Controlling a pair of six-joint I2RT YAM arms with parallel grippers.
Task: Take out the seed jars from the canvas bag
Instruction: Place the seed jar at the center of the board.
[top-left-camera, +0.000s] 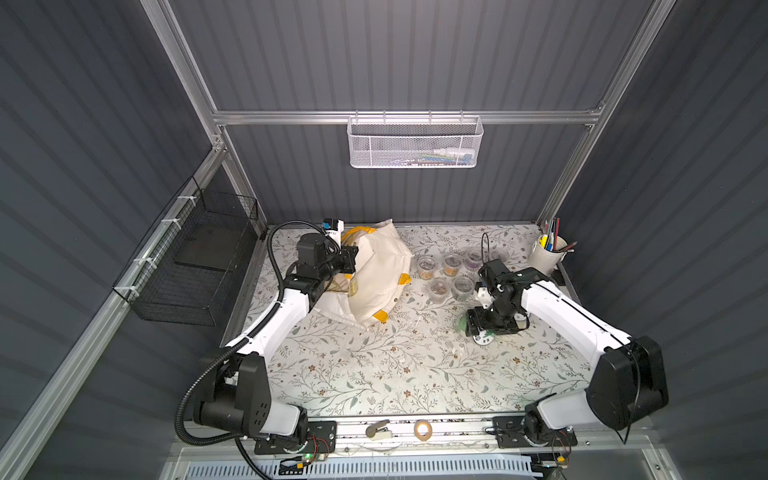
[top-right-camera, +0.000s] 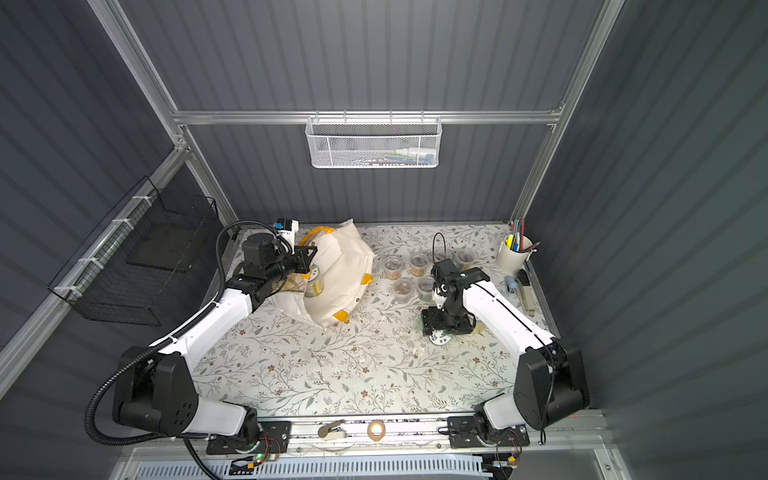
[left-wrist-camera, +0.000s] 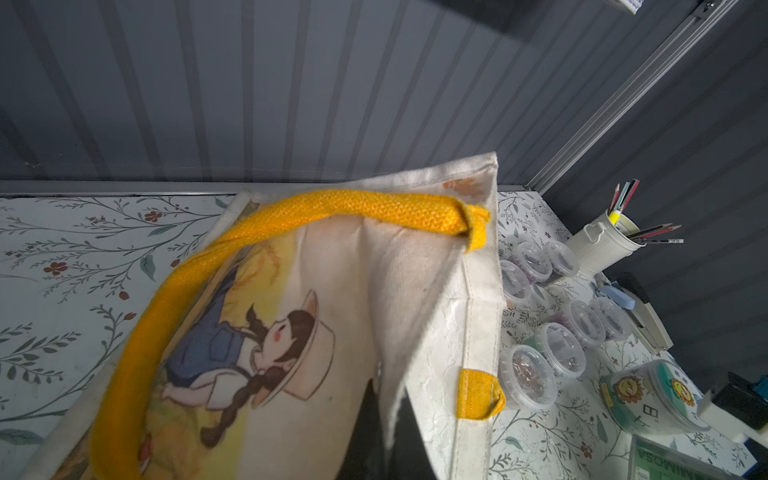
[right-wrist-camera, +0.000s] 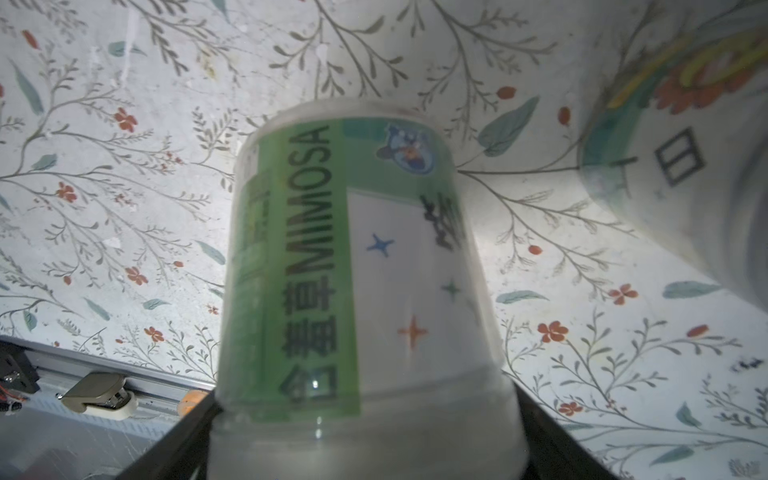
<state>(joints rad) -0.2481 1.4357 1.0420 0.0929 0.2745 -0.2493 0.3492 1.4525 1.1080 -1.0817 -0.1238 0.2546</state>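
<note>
The off-white canvas bag (top-left-camera: 376, 270) (top-right-camera: 338, 266) lies slumped at the back left of the table, its yellow handle (left-wrist-camera: 174, 299) looping across the printed side. My left gripper (top-left-camera: 352, 261) (left-wrist-camera: 388, 440) is shut on the bag's fabric rim, holding the mouth up. One seed jar (top-right-camera: 312, 283) shows inside the mouth. Several small clear seed jars (top-left-camera: 451, 266) (left-wrist-camera: 552, 345) stand to the right of the bag. My right gripper (top-left-camera: 473, 330) (right-wrist-camera: 365, 415) is shut on a larger green-labelled seed jar (right-wrist-camera: 353, 270) (top-right-camera: 439, 338) low over the table. Another large pictured jar (right-wrist-camera: 685, 145) stands beside it.
A white pen cup (top-left-camera: 548, 253) stands at the back right corner. A white mesh basket (top-left-camera: 413, 143) hangs on the back rail and a black wire basket (top-left-camera: 195, 266) on the left wall. A clip (top-left-camera: 378, 430) and a tape roll (top-left-camera: 422, 429) lie on the front rail.
</note>
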